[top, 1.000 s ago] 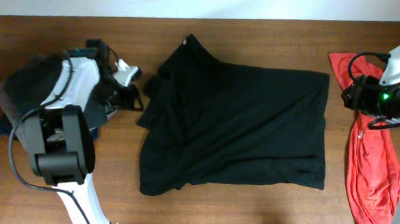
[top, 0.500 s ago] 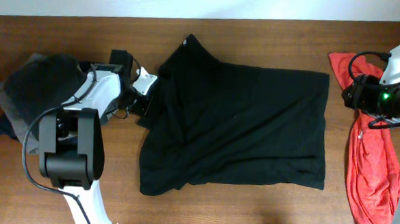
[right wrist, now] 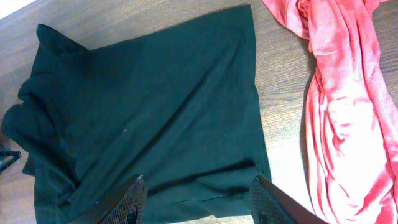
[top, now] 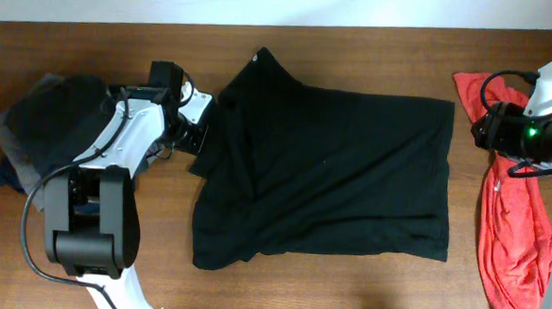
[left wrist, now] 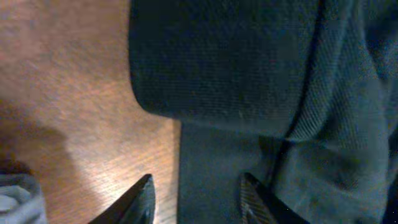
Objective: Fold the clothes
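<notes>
In the overhead view, the folded dark garments (top: 27, 123) are being partly covered by the left arm (top: 115, 156), and one side of the red-orange garment (top: 513, 243) is being hidden by the right arm (top: 528, 135). In the left wrist view, the left gripper (left wrist: 197, 190) is being cut off by the bottom edge, the black T-shirt (left wrist: 236, 62) is being cropped at the top and right, and a blurred grey shape (left wrist: 18, 199) is being left unidentifiable. In the right wrist view, the right gripper (right wrist: 198, 186) and the T-shirt's lower part are being cropped by the bottom edge.
</notes>
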Controlling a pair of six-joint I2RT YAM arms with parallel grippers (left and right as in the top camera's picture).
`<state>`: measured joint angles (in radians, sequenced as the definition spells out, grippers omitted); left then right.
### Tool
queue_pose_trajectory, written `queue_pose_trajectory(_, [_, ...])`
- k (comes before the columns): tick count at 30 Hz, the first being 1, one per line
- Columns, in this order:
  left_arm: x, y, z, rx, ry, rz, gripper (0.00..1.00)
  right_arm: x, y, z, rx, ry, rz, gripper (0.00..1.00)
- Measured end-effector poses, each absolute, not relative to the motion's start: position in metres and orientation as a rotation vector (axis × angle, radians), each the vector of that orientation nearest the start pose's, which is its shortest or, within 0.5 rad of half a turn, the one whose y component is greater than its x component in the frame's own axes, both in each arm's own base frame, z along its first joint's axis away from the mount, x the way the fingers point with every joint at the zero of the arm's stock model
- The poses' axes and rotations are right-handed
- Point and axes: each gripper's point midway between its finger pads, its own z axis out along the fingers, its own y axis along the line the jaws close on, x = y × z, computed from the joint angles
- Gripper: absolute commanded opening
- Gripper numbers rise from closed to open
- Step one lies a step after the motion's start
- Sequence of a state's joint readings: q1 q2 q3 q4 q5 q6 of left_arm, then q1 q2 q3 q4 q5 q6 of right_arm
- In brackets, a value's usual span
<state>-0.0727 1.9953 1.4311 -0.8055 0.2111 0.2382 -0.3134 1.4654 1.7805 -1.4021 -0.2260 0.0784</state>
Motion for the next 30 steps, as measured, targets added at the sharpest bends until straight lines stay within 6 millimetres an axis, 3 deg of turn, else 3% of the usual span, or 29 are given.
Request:
queue_pose_trajectory(4, [0.413, -0.065, 0.026, 0.481, 2.873, -0.273, 0.47, 0.315, -0.062, 0.295, 0.439, 2.591, 0.22, 0.58])
queue_pose_trajectory(8, [0.407, -0.066, 0.003, 0.485, 2.925, -0.297, 0.47, 0.315, -0.062, 0.295, 0.439, 2.591, 0.22, 0.59])
queue_pose_trajectory(13, [0.408, -0.071, 0.003, 0.483, 2.915, -0.338, 0.45, 0.315, -0.062, 0.295, 0.439, 2.591, 0.22, 0.58])
queue_pose_trajectory(16, [0.407, -0.073, 0.003, 0.485, 2.916, -0.363, 0.36, 0.315, -0.062, 0.295, 0.44, 2.591, 0.22, 0.59])
queue_pose_trajectory(24, [0.404, -0.08, -0.001, 0.484, 2.925, -0.401, 0.0, 0.315, -0.062, 0.295, 0.439, 2.591, 0.22, 0.58])
queue_pose_trajectory(30, [0.401, -0.08, -0.001, 0.483, 2.94, -0.413, 0.0, 0.315, -0.062, 0.295, 0.439, 2.591, 0.22, 0.58])
